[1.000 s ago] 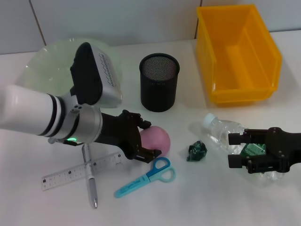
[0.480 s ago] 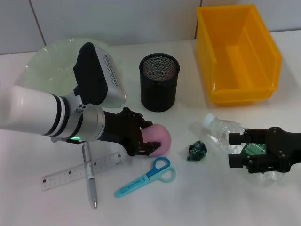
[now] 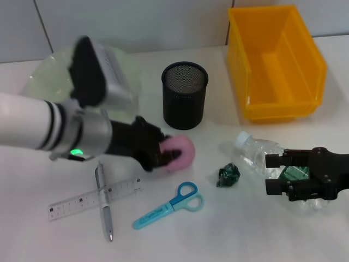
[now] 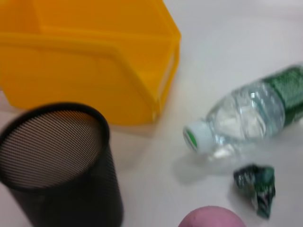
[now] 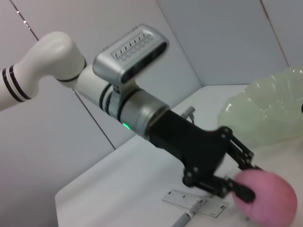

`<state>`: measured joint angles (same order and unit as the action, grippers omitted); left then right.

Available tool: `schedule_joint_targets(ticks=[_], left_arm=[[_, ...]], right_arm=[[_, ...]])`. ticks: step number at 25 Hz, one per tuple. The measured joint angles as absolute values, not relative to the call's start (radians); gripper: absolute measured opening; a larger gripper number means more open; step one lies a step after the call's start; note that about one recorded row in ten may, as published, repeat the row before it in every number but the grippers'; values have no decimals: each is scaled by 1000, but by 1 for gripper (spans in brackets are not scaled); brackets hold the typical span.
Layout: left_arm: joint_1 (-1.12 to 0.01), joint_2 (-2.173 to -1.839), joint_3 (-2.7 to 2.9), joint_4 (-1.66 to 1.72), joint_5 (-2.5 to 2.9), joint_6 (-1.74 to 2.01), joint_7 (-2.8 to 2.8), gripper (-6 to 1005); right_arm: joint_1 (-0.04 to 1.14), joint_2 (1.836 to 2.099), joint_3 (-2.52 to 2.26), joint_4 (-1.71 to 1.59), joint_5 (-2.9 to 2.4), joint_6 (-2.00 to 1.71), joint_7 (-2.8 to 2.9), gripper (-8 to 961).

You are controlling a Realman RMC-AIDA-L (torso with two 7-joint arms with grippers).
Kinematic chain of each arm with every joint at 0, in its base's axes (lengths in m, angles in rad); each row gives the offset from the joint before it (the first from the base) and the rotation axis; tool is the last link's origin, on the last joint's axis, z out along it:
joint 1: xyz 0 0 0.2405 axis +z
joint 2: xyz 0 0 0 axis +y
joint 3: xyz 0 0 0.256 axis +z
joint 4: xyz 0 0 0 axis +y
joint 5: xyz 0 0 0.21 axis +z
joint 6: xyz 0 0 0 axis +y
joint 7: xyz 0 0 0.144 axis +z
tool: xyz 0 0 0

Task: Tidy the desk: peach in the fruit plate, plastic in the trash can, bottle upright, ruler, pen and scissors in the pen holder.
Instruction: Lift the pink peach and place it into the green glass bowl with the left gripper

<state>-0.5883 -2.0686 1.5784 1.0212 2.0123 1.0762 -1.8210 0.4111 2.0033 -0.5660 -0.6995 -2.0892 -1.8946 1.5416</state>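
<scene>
My left gripper (image 3: 165, 155) is shut on the pink peach (image 3: 183, 149), just in front of the black mesh pen holder (image 3: 185, 94); the right wrist view shows the fingers (image 5: 236, 188) clamped on the peach (image 5: 270, 198). The pale green fruit plate (image 3: 48, 76) lies at the back left. The bottle (image 3: 256, 153) lies on its side, and my right gripper (image 3: 269, 174) stands open at its labelled end. The crumpled green plastic (image 3: 228, 173) sits between peach and bottle. Scissors (image 3: 169, 206), ruler (image 3: 92, 197) and pen (image 3: 103, 203) lie at the front left.
The yellow bin (image 3: 275, 60) stands at the back right, beside the pen holder. The pen lies across the ruler. In the left wrist view the pen holder (image 4: 57, 161), bin (image 4: 90, 56), bottle (image 4: 246, 113) and plastic (image 4: 255, 187) all show.
The left gripper has shut on the peach and carried it slightly back and up, the arm swinging toward the left. The right arm has not moved.
</scene>
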Motion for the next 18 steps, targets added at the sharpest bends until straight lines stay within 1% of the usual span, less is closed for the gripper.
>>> schedule_joint_targets(ticks=[5, 11, 14, 18], left_arm=[[-542, -2065, 1396, 1146, 2020, 1203, -1833, 309], [-490, -2060, 1238, 1267, 2031, 1221, -1829, 284], [-481, -2061, 1165, 1298, 2086, 1184, -1823, 260], [-489, -2064, 1156, 1252, 2197, 1061, -1831, 231]], right_arm=[[411, 2003, -566, -699, -2089, -1894, 1542, 815], [405, 2004, -566, -699, -2086, -1894, 1543, 815], [402, 2007, -566, -699, -2085, -1898, 1544, 815], [400, 2008, -564, -699, -2083, -1909, 1545, 816]])
